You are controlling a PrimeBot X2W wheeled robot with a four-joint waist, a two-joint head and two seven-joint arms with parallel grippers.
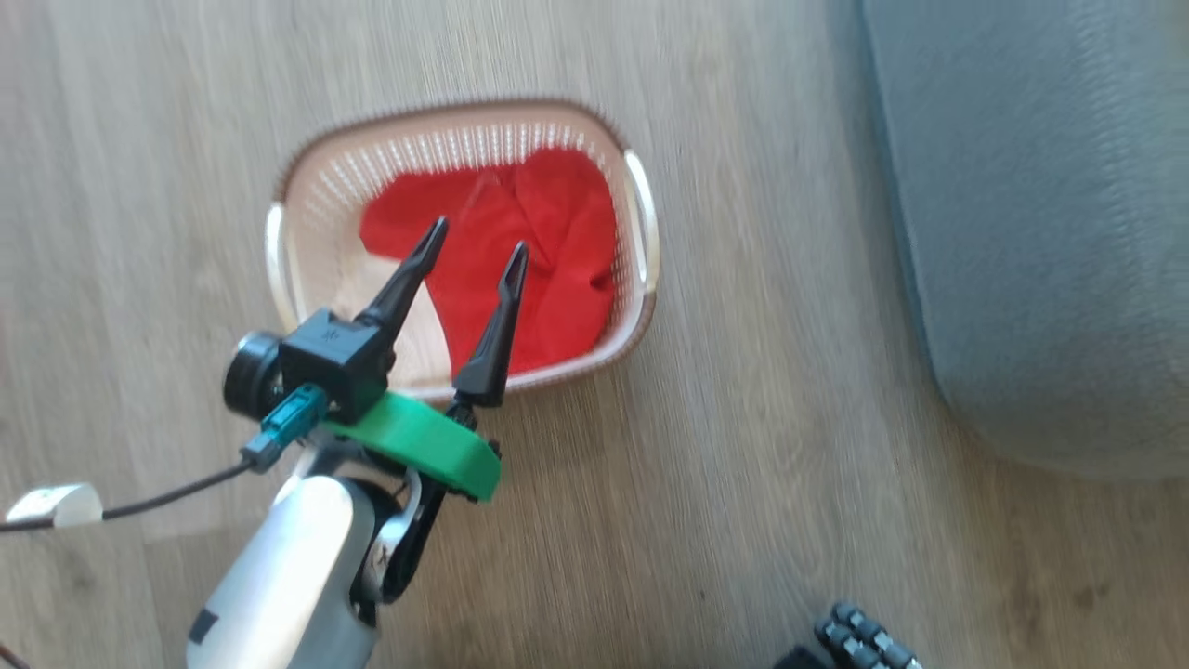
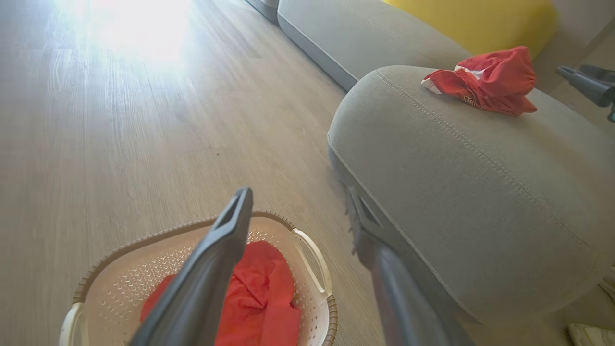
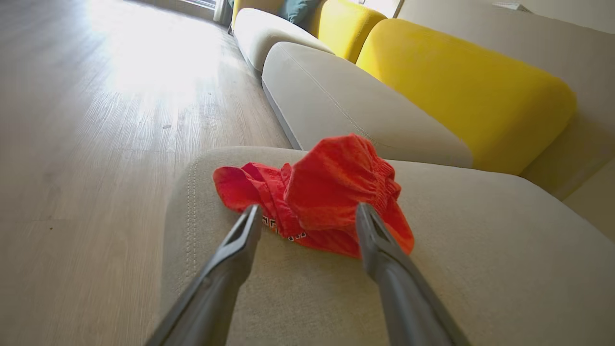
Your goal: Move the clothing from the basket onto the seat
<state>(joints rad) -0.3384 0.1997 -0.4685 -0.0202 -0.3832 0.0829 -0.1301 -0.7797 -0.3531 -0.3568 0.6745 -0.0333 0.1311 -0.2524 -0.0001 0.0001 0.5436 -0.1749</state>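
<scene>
The cream basket stands on the wood floor with red clothing bunched inside. My left gripper hovers over it, open, fingers apart above the red fabric. The left wrist view shows the same basket, its clothing and my left gripper. On the grey seat lies a crumpled red garment. My right gripper is open just in front of it, one finger on each side, holding nothing. The garment also shows on the seat, with the right gripper beside it.
Yellow back cushions rise behind the seat, and a second grey cushion lies beyond it. The seat is to the basket's right across a strip of floor. A cable with a white tag trails at the lower left.
</scene>
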